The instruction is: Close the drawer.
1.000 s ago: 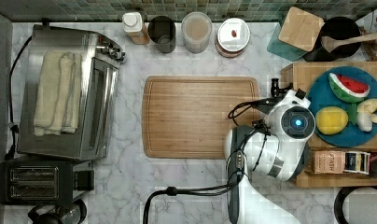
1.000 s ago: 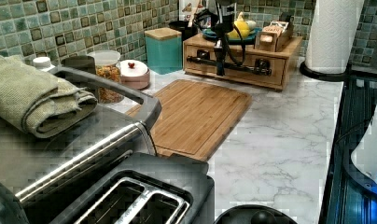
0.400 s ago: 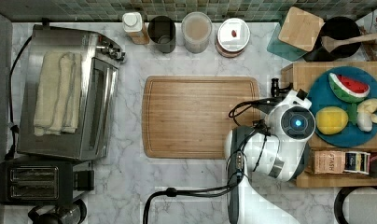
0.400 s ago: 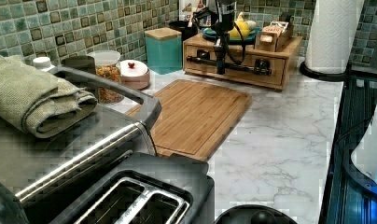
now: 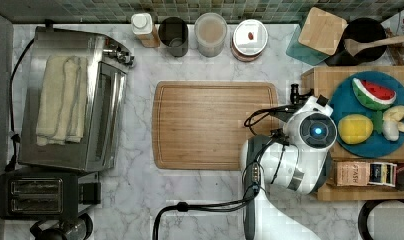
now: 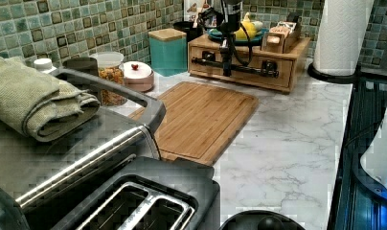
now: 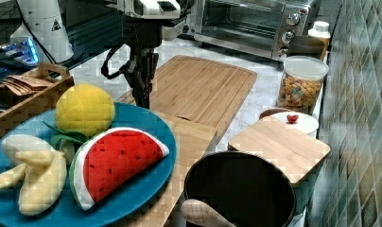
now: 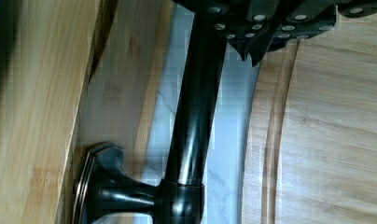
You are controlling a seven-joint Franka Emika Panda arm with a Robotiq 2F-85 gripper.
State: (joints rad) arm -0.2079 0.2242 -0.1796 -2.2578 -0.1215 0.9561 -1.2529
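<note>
The drawer (image 6: 244,80) sits in a light-wood box at the far end of the counter in the left view, its front panel looking about level with the box front. Its long black bar handle (image 6: 251,70) runs across the panel. My gripper (image 6: 226,71) hangs straight down against the handle, fingers shut and together. In the wrist view the handle (image 8: 196,116) lies between the front panel (image 8: 126,93) and my gripper (image 8: 253,53), which is on the cutting-board side of the bar. From the top view my gripper (image 5: 293,93) is at the box's left edge.
A wooden cutting board (image 5: 215,125) lies right in front of the drawer. On the box rest a blue plate (image 5: 372,145) of toy fruit and a tea box (image 5: 370,173). Jars (image 5: 210,34) line the back wall. A toaster oven (image 5: 72,97) stands at the top view's left.
</note>
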